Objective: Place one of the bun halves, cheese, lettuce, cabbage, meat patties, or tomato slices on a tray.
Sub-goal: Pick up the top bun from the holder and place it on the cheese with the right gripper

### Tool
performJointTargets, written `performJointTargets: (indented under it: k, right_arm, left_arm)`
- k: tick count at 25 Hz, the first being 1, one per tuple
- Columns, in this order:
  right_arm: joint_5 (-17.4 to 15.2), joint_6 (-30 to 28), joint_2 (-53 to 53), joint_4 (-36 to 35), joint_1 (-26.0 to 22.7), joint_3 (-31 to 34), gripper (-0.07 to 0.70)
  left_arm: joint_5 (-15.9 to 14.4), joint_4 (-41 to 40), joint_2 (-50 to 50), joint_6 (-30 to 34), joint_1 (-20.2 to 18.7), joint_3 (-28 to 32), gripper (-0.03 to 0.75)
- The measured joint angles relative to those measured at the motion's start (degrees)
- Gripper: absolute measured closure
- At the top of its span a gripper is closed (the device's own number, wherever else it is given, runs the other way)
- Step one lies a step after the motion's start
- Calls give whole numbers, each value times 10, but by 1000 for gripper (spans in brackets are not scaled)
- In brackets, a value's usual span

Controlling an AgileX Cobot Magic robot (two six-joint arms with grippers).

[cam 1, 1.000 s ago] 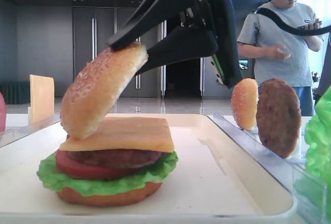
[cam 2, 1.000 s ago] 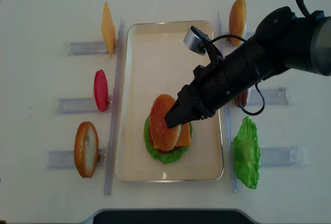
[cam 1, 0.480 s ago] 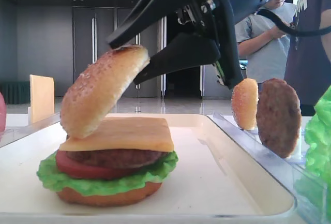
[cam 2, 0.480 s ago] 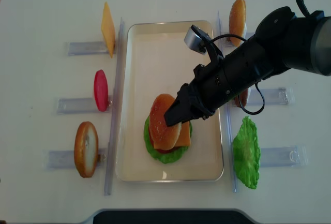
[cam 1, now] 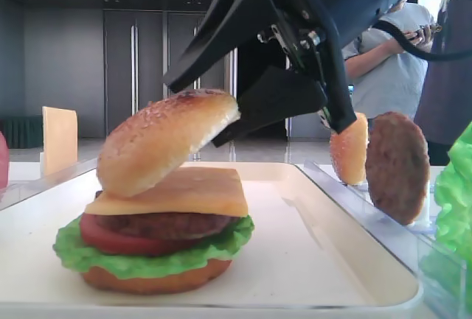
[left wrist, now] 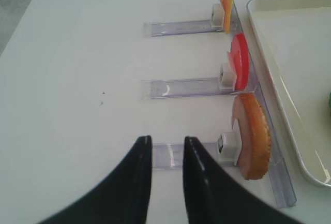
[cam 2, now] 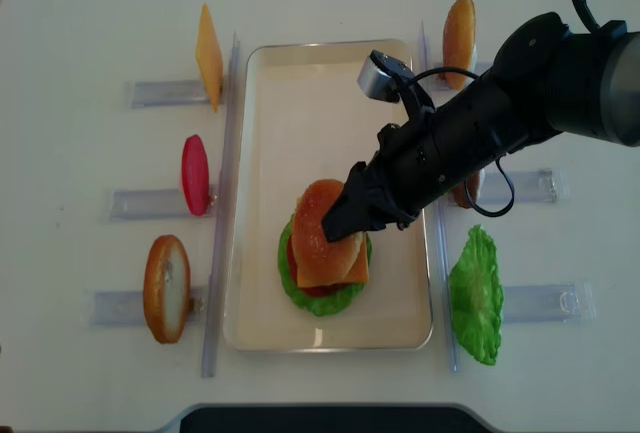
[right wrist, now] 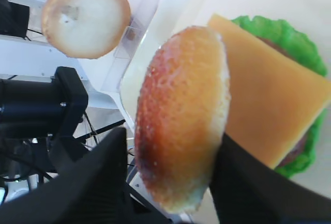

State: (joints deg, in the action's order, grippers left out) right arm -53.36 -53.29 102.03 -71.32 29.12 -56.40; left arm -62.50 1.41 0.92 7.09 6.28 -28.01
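We're nearly done: the bun top (cam 1: 166, 138) leans tilted on the cheese (cam 1: 188, 194) of the stack at the tray's (cam 2: 330, 73) 6 o'clock end. Right gripper (cam 1: 225, 109) fingers are spread, bun apparently let go. Left gripper (left wrist: 165, 154) is empty, slightly parted.

You get bright, even overhead light on the white table (cam 2: 80, 353), with only soft shadows. The low side view is backlit by a window at its right edge; its background hall stays dim. Close gripper fingers (left wrist: 134, 182) blur.
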Motion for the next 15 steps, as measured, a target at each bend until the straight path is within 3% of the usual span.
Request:
performJointTargets:
  k: [9, 15]
  right_arm:
    - [25, 2, 0, 24, 0, 0, 252]
    - [37, 2, -1, 29, 0, 0, 136]
  left_arm:
    - [0, 0, 0, 0, 0, 0, 557]
    - [0, 0, 0, 0, 0, 0, 557]
